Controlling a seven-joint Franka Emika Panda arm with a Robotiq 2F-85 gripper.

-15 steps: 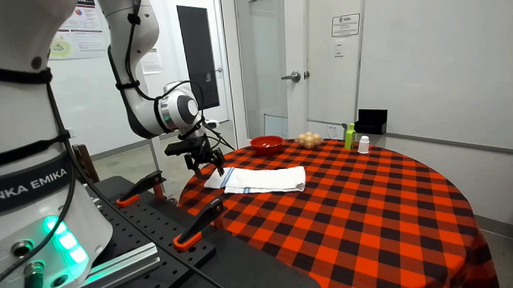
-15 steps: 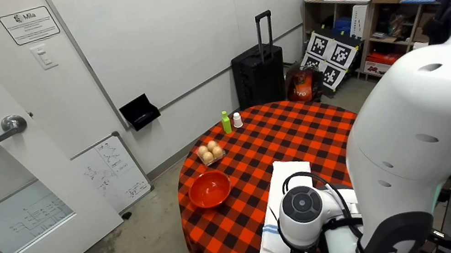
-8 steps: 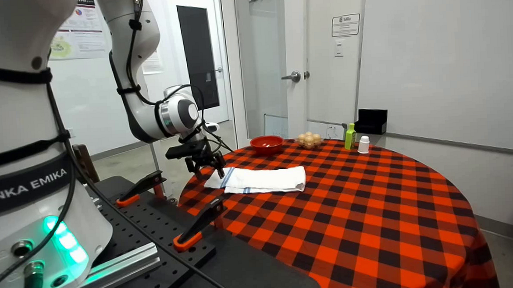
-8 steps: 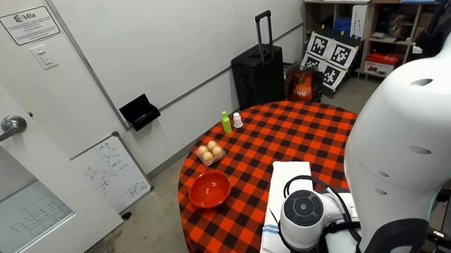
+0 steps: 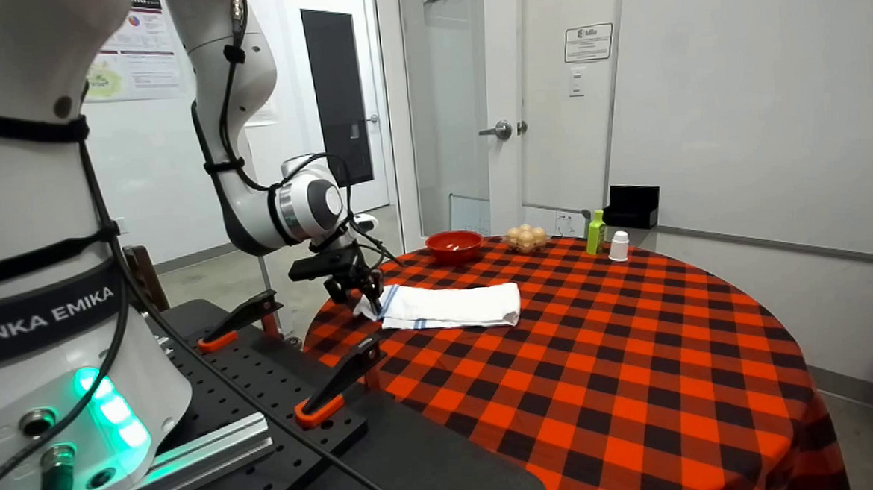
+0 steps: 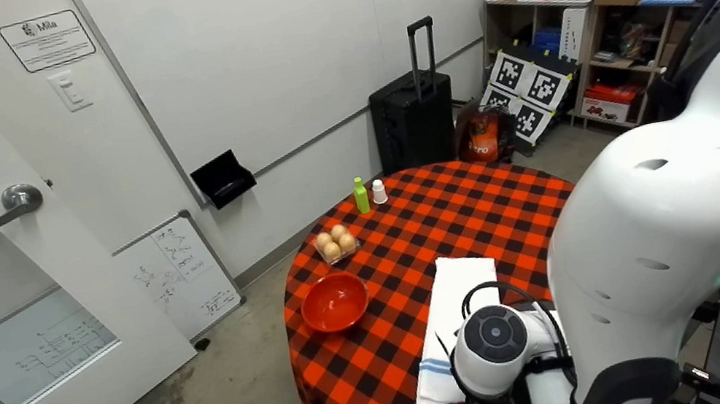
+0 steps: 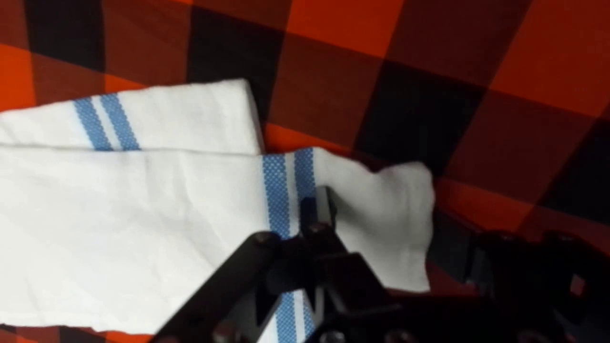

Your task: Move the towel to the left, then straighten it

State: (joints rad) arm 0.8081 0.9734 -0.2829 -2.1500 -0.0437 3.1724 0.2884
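The white towel with blue stripes lies folded and flat on the red-and-black checked cloth, its layers slightly askew. In both exterior views the towel shows, its end nearest the arm partly covered. My gripper is low over that striped end, tilted, its jaws partly closed with a clear gap left. One finger rests against the cloth by the blue stripes; the other finger stands past the hem. Between them the towel's end is lightly wrinkled. In an exterior view the gripper meets the towel's end.
A red bowl, a pack of eggs, a green bottle and a white bottle stand along the far rim of the round table. Black clamps with orange pads sit on the robot's mount.
The gripper has come down and slightly toward the towel's middle. Its jaws have drawn closer together, and the towel's end has been pushed in a little and wrinkled.
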